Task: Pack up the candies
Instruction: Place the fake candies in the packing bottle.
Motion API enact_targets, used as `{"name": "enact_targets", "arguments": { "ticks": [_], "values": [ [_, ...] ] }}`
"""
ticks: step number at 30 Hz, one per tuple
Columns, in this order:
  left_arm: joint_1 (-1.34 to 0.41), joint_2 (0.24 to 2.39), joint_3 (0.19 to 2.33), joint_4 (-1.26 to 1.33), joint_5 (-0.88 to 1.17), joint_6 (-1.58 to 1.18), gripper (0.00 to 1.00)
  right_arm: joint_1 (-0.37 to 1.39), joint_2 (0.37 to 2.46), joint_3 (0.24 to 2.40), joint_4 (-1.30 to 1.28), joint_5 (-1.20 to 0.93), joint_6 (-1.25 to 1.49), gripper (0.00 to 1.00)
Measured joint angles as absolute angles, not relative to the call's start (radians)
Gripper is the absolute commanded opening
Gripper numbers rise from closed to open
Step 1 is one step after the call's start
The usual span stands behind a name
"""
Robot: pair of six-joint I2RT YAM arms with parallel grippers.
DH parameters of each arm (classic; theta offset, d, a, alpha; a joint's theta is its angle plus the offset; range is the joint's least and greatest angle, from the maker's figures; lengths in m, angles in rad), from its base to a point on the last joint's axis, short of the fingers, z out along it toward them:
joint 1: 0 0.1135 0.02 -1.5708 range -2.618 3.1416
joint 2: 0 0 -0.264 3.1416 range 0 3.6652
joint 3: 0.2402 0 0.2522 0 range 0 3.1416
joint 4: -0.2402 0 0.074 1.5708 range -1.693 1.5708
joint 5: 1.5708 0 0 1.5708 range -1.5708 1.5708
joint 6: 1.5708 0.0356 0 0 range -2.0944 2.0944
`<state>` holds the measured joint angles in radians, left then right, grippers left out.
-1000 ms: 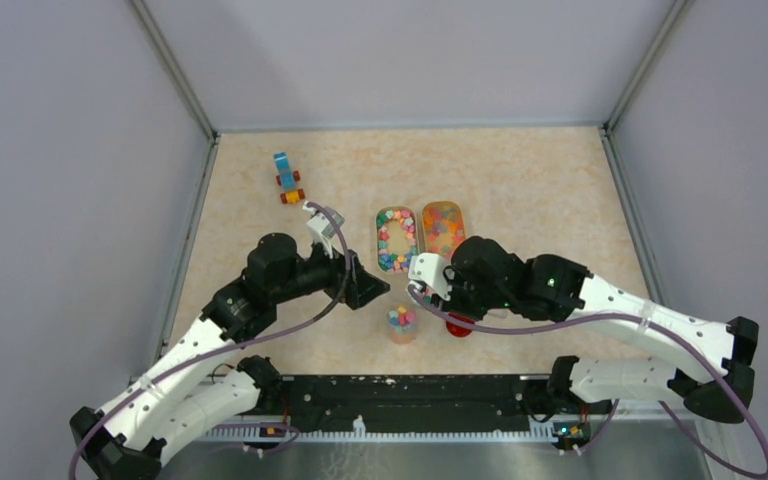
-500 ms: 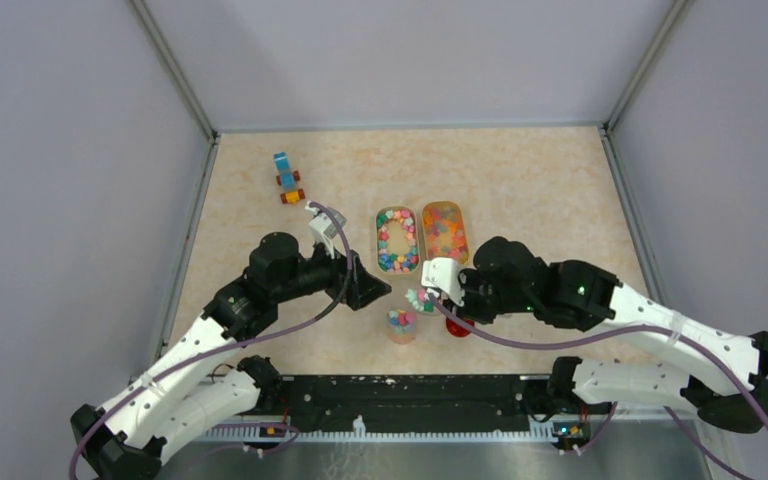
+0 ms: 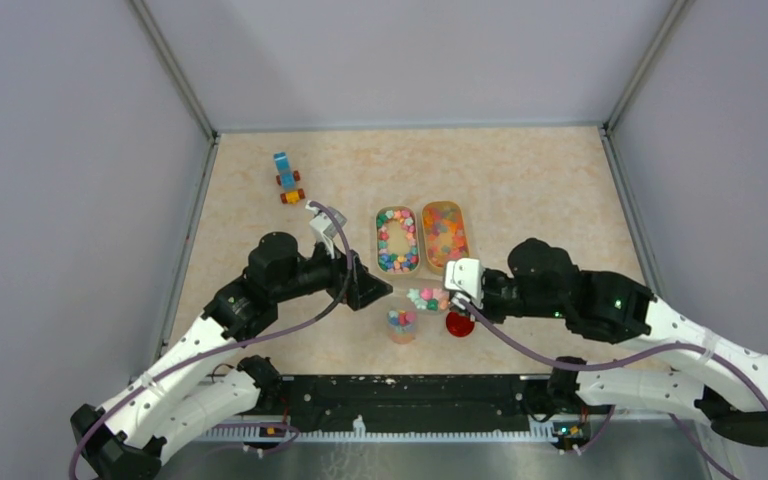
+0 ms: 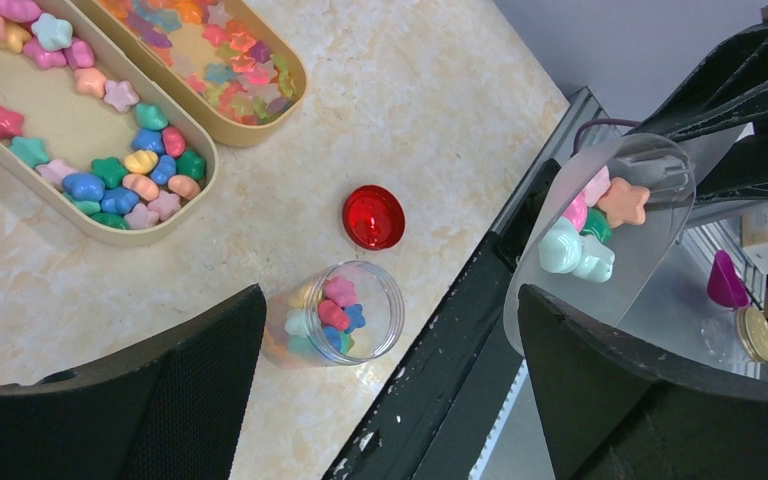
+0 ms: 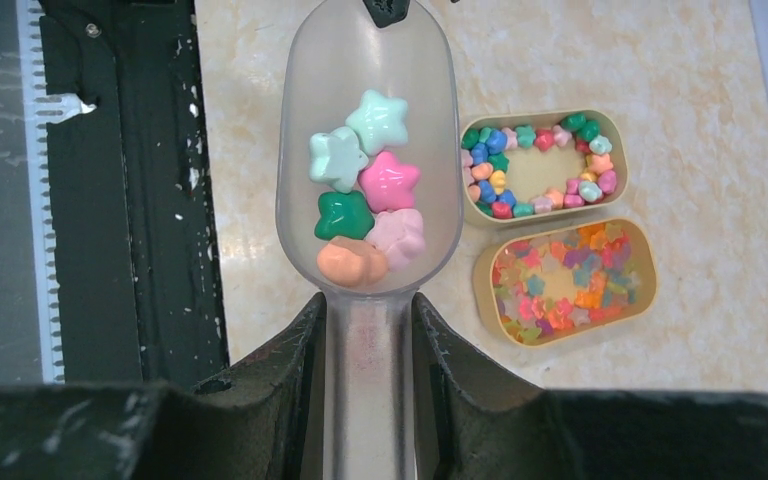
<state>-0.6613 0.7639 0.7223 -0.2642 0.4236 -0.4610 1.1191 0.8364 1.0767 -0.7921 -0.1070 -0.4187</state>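
Far left on the desk [image 3: 540, 190], a toy vehicle [image 3: 287, 178] sits out of the way. The left tool [image 3: 368, 288] gapes wide and empty beside the jar [image 4: 385, 300], which looks about half filled. Just right of it, the right tool [image 5: 370, 340] grips a scoop [image 5: 360, 60] carrying six candies [image 5: 365, 205]. Many more lie in two far trays [image 4: 200, 190]. The red lid [image 4: 373, 216] is off.

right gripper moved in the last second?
Yes: the right gripper, shut on the scoop, rose and turned.

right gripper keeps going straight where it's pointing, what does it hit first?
Likely the left gripper: the scoop in the right gripper leads, its tip almost at those open black fingers. Relative height unclear.
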Motion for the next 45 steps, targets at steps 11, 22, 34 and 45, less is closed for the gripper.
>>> {"name": "enact_targets", "arguments": {
  "ticks": [11, 22, 34, 45],
  "values": [
    [-0.661, 0.764, 0.722, -0.257, 0.433, -0.466, 0.99, 1.119, 0.813, 1.039, -0.748, -0.104, -0.416, 0.00],
    [-0.661, 0.723, 0.760, -0.316, 0.358, -0.420, 0.99, 1.119, 0.856, 1.008, -0.764, -0.027, -0.401, 0.00],
    [-0.661, 0.613, 0.801, -0.433, 0.206, -0.305, 0.99, 1.119, 0.947, 1.016, -0.911, -0.043, -0.365, 0.00],
    [-0.661, 0.522, 0.790, -0.493, 0.132, -0.235, 0.99, 1.119, 1.016, 1.103, -1.043, -0.046, -0.355, 0.00]
  ]
}}
